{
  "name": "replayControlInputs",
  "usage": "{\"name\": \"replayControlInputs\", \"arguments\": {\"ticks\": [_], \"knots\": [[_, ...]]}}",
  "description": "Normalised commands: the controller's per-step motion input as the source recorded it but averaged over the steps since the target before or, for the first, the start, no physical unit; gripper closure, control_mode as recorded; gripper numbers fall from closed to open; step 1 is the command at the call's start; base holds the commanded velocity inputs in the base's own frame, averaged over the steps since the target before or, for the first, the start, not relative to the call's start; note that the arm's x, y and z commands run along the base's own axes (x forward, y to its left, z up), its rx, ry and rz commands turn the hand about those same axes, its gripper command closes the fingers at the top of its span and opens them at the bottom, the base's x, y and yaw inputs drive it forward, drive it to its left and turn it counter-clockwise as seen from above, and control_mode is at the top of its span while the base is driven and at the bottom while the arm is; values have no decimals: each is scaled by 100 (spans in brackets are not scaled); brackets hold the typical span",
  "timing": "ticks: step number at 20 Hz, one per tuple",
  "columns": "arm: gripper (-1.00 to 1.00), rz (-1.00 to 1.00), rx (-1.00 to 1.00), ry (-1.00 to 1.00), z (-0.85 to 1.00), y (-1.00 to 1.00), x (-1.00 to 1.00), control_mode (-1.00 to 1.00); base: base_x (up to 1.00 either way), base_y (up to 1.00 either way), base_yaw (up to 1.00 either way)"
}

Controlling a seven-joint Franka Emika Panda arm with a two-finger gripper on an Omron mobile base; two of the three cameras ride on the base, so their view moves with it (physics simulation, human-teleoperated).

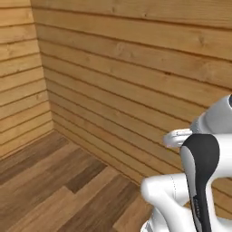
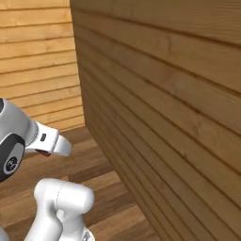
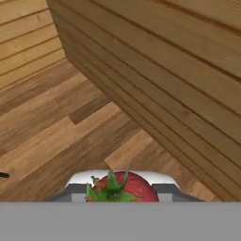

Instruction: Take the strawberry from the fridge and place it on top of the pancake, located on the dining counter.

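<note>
Tool (image 3: 120, 197) clamps the strawberry (image 3: 121, 188), seen from the hand camera; base cameras show wooden wall (image 1: 136, 68).

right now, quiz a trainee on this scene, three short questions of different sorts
1. True or false: the strawberry sits between the fingers of the tool in the hand view.
2. What faces the robot in both base views? A) an open fridge B) a wooden plank wall C) a dining counter
3. Fill in: the strawberry's leafy cap is ____ in colour.

Key:
1. True. The red fruit is held at the bottom of the hand view.
2. B. Plank walls meet at a corner above a wooden floor.
3. Green.
</note>
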Motion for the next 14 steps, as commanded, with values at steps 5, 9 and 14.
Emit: {"name": "replayControlInputs", "arguments": {"ticks": [5,9,14], "knots": [[100,0,0,0,0,0,0,100,0,0,100],[100,0,0,0,0,0,0,100,4,-6,100],[100,0,0,0,0,0,0,100,28,-21,96]]}}
